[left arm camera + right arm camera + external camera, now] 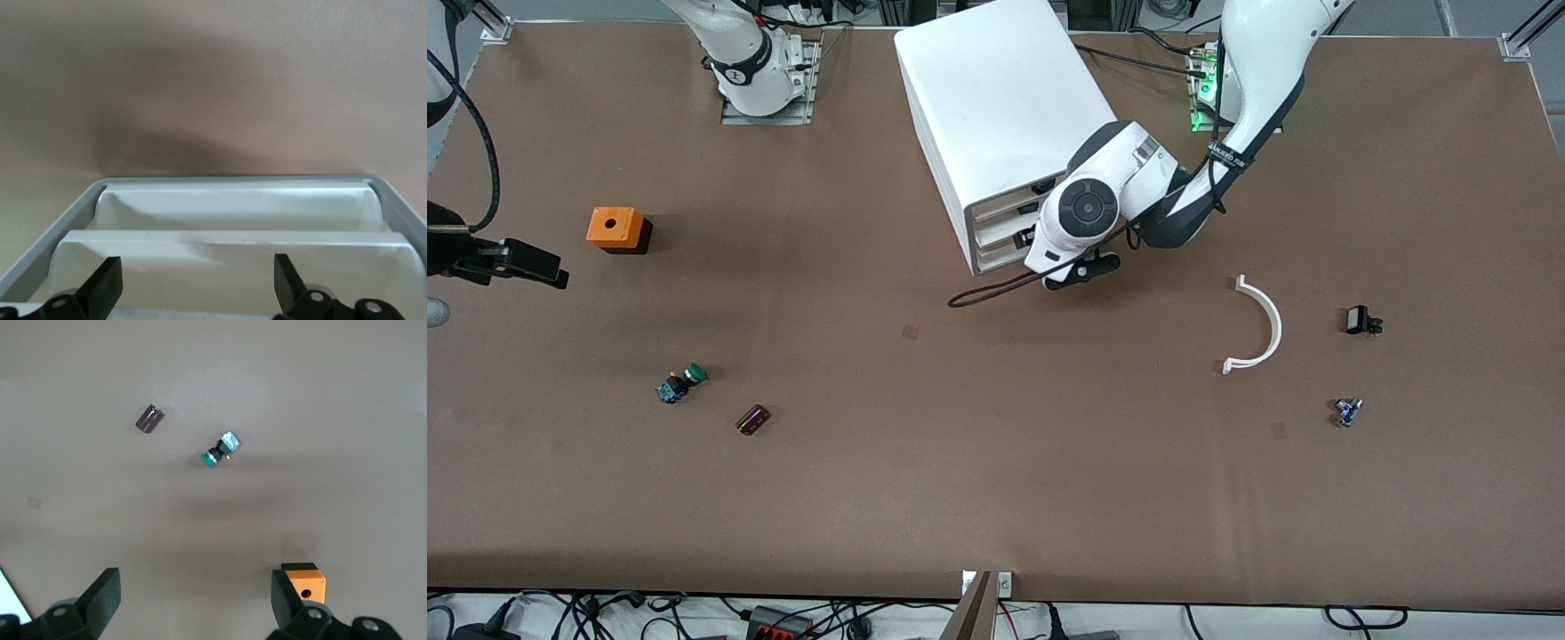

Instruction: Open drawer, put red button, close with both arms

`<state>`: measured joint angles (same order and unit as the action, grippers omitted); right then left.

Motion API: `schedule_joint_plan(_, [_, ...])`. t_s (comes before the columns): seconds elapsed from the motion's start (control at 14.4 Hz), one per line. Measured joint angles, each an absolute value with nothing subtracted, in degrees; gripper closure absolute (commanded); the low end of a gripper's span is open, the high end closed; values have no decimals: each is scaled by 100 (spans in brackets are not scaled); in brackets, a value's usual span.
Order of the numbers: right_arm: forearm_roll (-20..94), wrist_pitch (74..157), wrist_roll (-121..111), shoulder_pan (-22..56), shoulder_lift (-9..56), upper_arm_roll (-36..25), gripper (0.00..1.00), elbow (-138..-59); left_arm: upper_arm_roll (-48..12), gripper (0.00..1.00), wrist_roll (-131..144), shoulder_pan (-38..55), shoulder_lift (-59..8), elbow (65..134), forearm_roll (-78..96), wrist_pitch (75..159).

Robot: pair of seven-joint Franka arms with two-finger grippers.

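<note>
The white four-drawer cabinet [1005, 107] stands near the robots' bases. My left gripper [1035, 215] is at its drawer fronts [996, 233], mostly hidden by the wrist. In the left wrist view the left gripper [197, 287] is open, its fingers [107, 288] spread over a white drawer front [233, 257], with another white tray [233, 207] and a grey rim [233, 179] above it. My right gripper [538, 267] waits open [197, 600] over the table by the orange cube [615, 229]. No red button shows in any view.
A green-capped button [680, 382] and a small dark red part [752, 420] lie toward the right arm's end; both show in the right wrist view [219, 450]. A white arc [1258, 327], a black part [1360, 320] and a small blue-and-black part [1347, 411] lie toward the left arm's end.
</note>
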<state>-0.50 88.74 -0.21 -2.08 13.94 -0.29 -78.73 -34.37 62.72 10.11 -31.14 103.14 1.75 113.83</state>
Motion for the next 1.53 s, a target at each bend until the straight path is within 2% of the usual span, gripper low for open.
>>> schedule_joint_plan(0.14, [-51,9158,-21,-208,1122,-37,0,-8376,-3491,0,6280,1012,-3114,10324,175,11339])
schedule_joint_plan(0.42, [-56,9704,-26,-208,163,-49,0,-9762,-3519,0,6286,1010,-3114,10331,175,11286])
schedule_joint_plan(0.56, [-56,9775,-29,-208,-126,-51,0,-10099,-3520,0,6286,1005,-3111,10324,175,11286])
schedule_joint_plan(0.9, [-57,9838,-156,-205,-213,-52,0,-10176,-3502,0,6286,688,-2986,9968,152,11159])
schedule_joint_plan(1.25, [-57,9843,-156,-205,-213,-54,0,-10162,-3516,0,5370,-164,-2837,8868,-773,9785])
schedule_joint_plan(1.53, [-57,9843,-156,-205,-213,-59,0,-10157,-3496,0,3650,-832,-2818,8531,-1036,9488])
